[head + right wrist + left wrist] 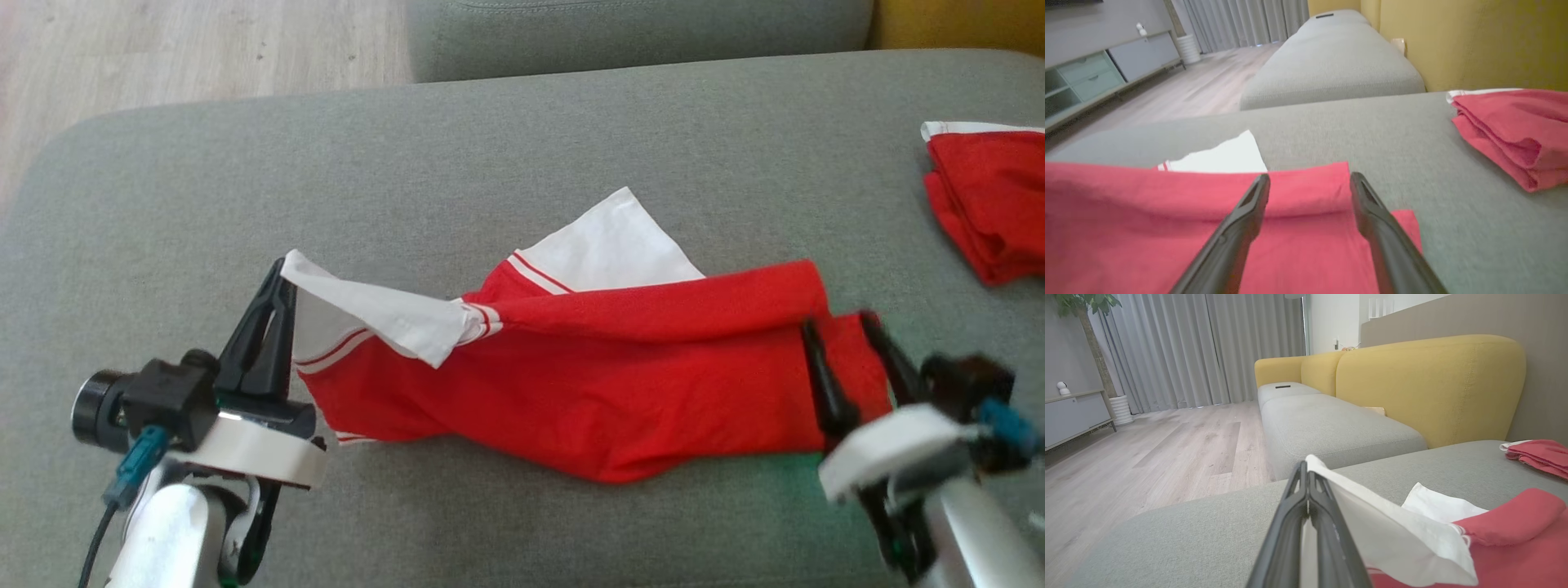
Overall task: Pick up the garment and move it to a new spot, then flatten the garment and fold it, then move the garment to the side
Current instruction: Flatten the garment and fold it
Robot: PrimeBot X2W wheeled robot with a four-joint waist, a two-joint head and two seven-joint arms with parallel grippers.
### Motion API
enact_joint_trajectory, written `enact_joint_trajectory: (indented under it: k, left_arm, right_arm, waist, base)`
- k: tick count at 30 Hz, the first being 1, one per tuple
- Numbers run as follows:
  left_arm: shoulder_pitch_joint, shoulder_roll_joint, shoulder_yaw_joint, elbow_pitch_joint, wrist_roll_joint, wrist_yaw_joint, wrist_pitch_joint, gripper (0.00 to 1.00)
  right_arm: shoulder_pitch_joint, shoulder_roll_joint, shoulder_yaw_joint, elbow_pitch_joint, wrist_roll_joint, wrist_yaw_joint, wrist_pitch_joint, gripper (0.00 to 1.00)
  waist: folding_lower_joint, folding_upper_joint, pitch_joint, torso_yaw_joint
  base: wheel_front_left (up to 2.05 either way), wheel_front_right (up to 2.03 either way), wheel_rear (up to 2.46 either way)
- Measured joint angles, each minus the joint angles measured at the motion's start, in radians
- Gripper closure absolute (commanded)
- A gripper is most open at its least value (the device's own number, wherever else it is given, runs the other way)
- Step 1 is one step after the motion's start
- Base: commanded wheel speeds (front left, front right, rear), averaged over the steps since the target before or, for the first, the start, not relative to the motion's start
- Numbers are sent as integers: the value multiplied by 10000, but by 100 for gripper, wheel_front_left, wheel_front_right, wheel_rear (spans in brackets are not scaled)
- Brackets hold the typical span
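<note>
Garment (588, 384) lies bunched on sofa cushion (490, 147); left gripper (282, 273) clamped on its white corner at 9 o'clock; right gripper (837, 324) fingers apart over red hem at 3 o'clock; risk: one-sided pull skews the cloth

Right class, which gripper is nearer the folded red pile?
Right. The right gripper stands open near the folded red pile; the left gripper pinches the garment, far across.

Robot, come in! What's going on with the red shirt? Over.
Left gripper shut on shirt, white corner. Right gripper open over its red end. Shirt rumpled on sofa. Folded pile far right, apart.
</note>
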Motion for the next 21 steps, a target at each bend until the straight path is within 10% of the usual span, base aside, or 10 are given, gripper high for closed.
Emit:
enact_joint_trajectory:
  k: [21]
  left_arm:
    - [-688,96,-412,481,263,-59,-263,100]
  right_arm:
    - [-1170,-790,506,1745,-1143,0,1137,0]
  waist:
    - [0,0,481,344]
  base:
    - [0,0,0]
